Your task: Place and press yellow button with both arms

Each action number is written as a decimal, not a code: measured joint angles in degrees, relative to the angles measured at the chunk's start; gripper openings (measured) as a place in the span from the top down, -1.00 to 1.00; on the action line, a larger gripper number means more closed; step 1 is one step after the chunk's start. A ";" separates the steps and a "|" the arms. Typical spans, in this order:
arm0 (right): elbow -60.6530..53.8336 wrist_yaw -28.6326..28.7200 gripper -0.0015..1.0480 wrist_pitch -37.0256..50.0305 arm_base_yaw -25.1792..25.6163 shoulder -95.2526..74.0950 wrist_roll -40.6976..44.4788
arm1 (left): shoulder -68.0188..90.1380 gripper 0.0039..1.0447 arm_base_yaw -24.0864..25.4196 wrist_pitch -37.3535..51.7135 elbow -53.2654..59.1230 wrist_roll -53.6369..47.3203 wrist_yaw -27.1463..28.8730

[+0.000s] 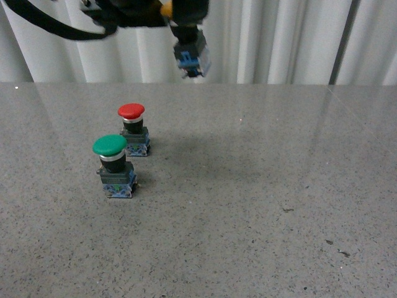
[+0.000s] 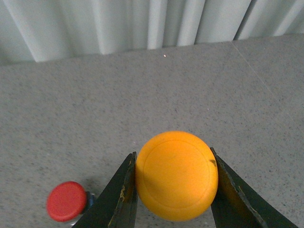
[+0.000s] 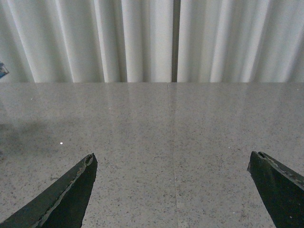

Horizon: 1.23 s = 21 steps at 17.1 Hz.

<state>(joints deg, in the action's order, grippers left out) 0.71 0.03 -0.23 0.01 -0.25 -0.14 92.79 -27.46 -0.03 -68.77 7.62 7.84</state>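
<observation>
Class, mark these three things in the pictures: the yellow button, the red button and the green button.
yellow button point(image 2: 176, 175), left wrist view, middle of its yellow cap.
red button point(image 1: 131, 111), front view, top of its red cap.
green button point(image 1: 110, 145), front view, top of its green cap.

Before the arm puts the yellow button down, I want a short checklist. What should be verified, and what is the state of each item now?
1. Grip: the left gripper clamps the yellow button by its cap, both fingers touching: ok.
2. Button on the table: not ok, it hangs in the air.
3. Landing spot: bare table lies to the right of the red button and the green button: ok.
4. Right gripper open and holding nothing, free for pressing: ok.
5. Button held upright: cannot tell.
</observation>
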 joint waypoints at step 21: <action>0.00 -0.20 -0.87 0.00 0.02 0.00 0.00 | 18.73 0.28 -8.50 0.55 -5.22 13.79 1.68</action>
<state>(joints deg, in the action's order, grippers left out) 0.71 -0.16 -0.23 0.03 -0.25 -0.14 111.53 -35.97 0.51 -74.00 21.41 9.52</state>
